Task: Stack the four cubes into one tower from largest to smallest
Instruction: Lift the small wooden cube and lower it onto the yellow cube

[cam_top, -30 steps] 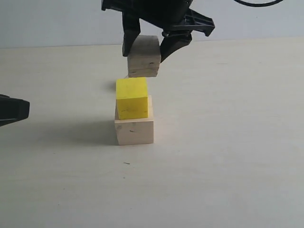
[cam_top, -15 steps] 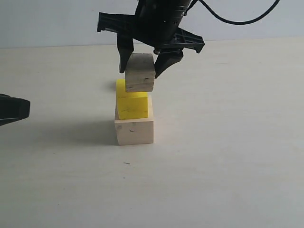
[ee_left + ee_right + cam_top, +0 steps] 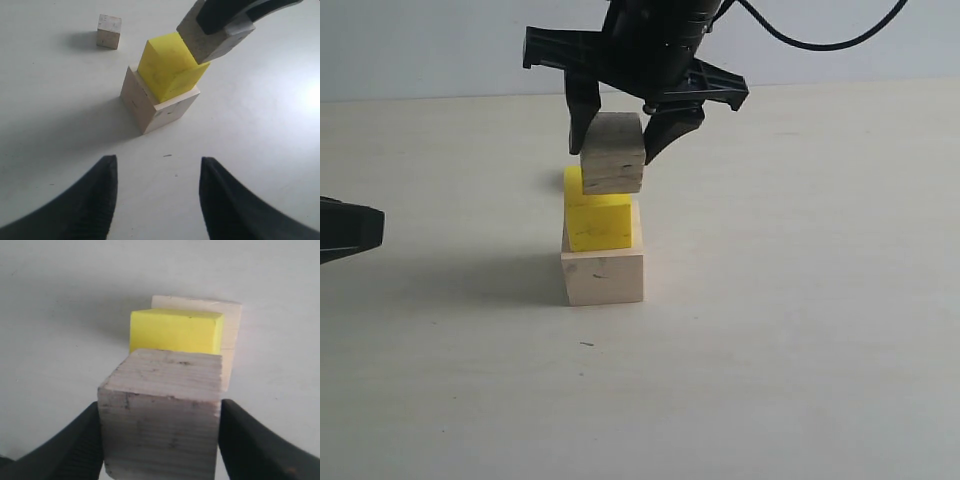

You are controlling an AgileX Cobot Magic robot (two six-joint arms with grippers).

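My right claw [image 3: 623, 146] pinches the grained wood cube [image 3: 613, 155] at 12 o'clock of the yellow cube [image 3: 599, 222]; contact between them cannot be confirmed. The yellow cube rests on the largest pale cube [image 3: 604, 277]. The smallest cube [image 3: 109, 31] lies apart on the table [image 3: 800, 330]. My left claw [image 3: 157, 195] is spread, empty.

yellow cube [image 3: 167, 65] sits on the large pale wood cube [image 3: 172, 107]. the right gripper [image 3: 239, 19] clamps the grained wood cube [image 3: 210, 45] close over the yellow one. the small pale cube [image 3: 109, 31] stands apart. the left gripper [image 3: 157, 197] gapes, holding nothing.
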